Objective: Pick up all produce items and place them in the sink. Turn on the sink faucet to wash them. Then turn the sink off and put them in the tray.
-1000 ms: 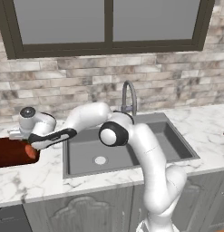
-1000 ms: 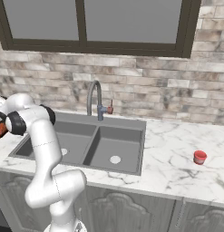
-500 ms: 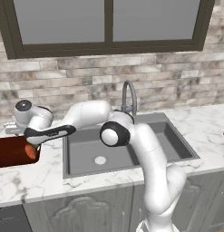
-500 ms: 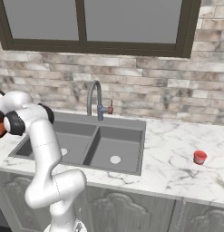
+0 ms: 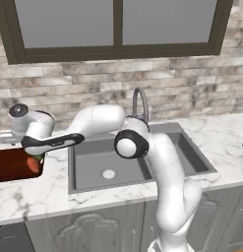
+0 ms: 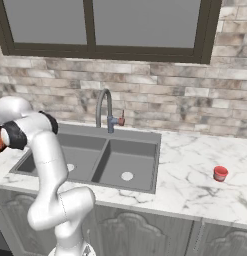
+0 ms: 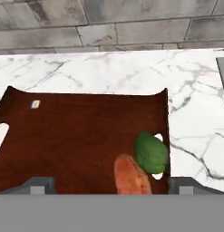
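The tray [image 7: 77,140] is dark reddish-brown wood and lies on the marble counter left of the sink [image 5: 93,162]. Both produce items rest in its right-hand end: a round dark-green lime [image 7: 151,152] and, touching it, an orange-red tapered vegetable [image 7: 131,176]. My gripper [image 7: 112,186] hangs just above them, open wide with nothing between its fingertips [image 7: 38,185]. In the left base view the hand [image 5: 29,129] hovers over the tray [image 5: 12,165], with the orange vegetable [image 5: 33,165] showing below it. The faucet [image 5: 139,101] stands behind the sink, with no water visible.
The tray is surrounded by white marble counter [image 7: 131,72], with a brick wall [image 7: 109,22] close behind. A small red cup [image 6: 220,173] stands on the counter to the right of the double-basin sink [image 6: 125,160]. A window runs above.
The hand has lifted a little and drifted left over the tray. The gripper stays open, and the produce lies still in the tray.
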Robot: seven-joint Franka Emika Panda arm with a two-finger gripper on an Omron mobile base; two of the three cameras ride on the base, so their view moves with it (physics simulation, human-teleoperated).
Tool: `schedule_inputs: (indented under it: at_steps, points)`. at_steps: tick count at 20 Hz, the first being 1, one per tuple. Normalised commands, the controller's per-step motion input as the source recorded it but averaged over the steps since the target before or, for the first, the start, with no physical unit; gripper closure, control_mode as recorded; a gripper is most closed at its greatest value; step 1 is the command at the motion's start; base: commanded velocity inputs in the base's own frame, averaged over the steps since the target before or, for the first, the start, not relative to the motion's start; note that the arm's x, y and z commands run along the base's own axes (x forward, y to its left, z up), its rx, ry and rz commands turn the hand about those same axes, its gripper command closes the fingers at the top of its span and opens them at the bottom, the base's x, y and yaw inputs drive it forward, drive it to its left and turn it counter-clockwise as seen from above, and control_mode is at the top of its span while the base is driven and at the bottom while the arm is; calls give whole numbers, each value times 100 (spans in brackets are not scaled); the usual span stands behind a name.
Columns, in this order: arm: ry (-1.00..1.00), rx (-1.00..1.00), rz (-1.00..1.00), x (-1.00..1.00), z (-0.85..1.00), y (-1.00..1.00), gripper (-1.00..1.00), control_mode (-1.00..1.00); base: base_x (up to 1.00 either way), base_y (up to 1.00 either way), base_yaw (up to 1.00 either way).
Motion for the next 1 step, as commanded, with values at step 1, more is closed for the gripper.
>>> schedule_inputs:
  at_steps: [1]
  points:
    - [-3, 0, 0, -49, 16, 0, -100, -100, 0, 0, 0]
